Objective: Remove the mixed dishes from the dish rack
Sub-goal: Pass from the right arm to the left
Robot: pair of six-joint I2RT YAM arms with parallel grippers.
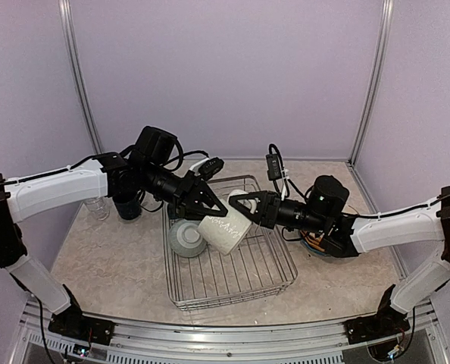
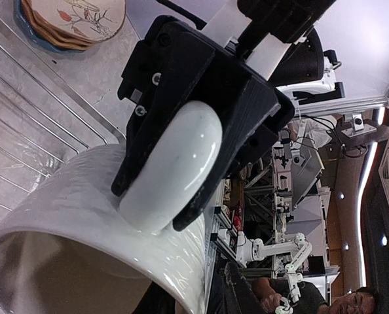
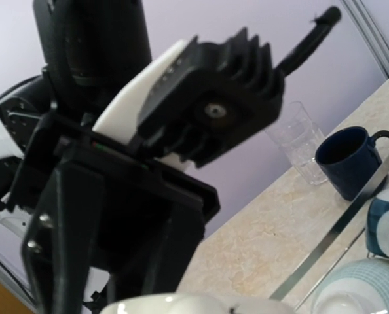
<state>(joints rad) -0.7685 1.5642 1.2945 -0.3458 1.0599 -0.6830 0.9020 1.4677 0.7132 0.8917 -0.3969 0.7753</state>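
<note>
Cream mug (image 1: 223,233), glossy, tilted, handle in the right end effector (image 1: 243,212).

Glossy glazed cream mug (image 2: 83,203) — bright metal wire dish rack (image 1: 232,277).

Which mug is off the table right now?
The cream mug, held by its handle in the right gripper above the dish rack; the navy mug stands on the table.

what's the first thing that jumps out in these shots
A cream mug hangs tilted over the dish rack, with the right gripper clamped on its handle and the left gripper close by its rim. Left of the rack stand a navy mug and a glass tumbler.
</note>
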